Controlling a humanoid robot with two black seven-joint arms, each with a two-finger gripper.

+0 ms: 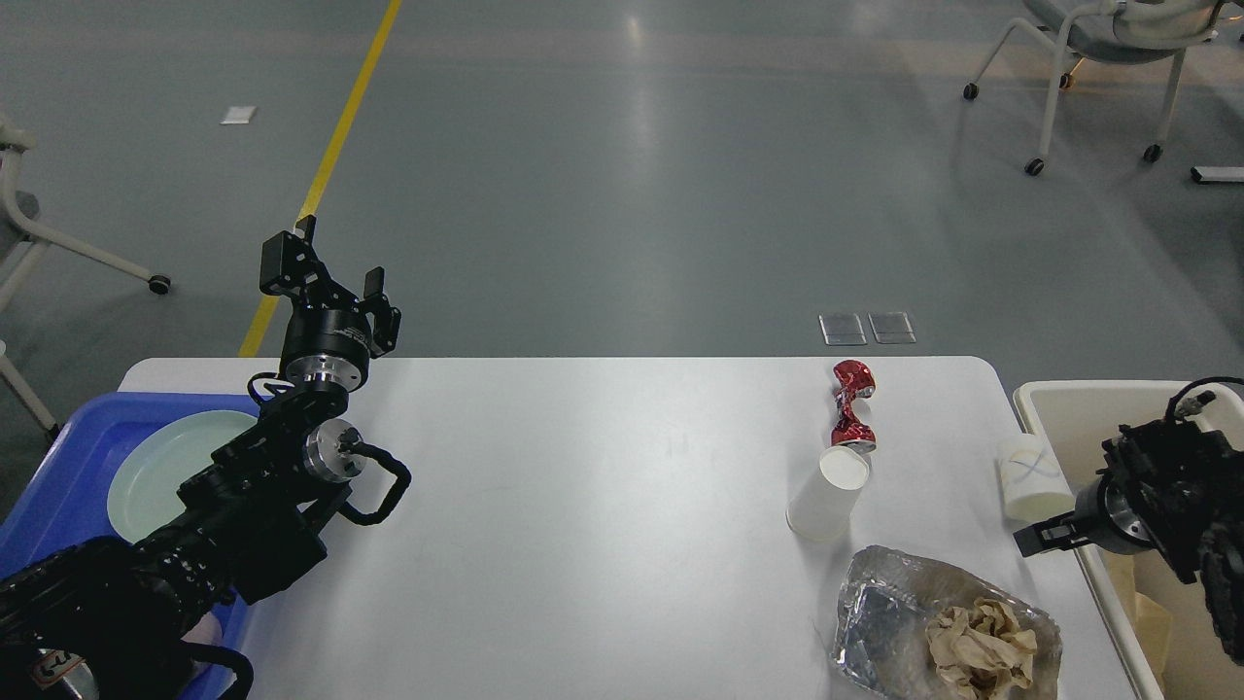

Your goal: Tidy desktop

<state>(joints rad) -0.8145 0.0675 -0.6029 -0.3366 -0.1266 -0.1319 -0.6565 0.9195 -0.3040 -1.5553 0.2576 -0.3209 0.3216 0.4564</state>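
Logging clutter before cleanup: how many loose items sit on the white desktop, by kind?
Cups: 2, a white cup and a clear cup
Crushed red can: 1
Foil tray with crumpled paper: 1
Total: 4

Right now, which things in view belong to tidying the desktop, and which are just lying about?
Job:
white rectangular desktop
crushed red can
upside-down white paper cup
translucent plastic cup
crumpled foil tray holding brown paper
beige bin
blue tray

Lying about:
wheeled chair
yellow floor line
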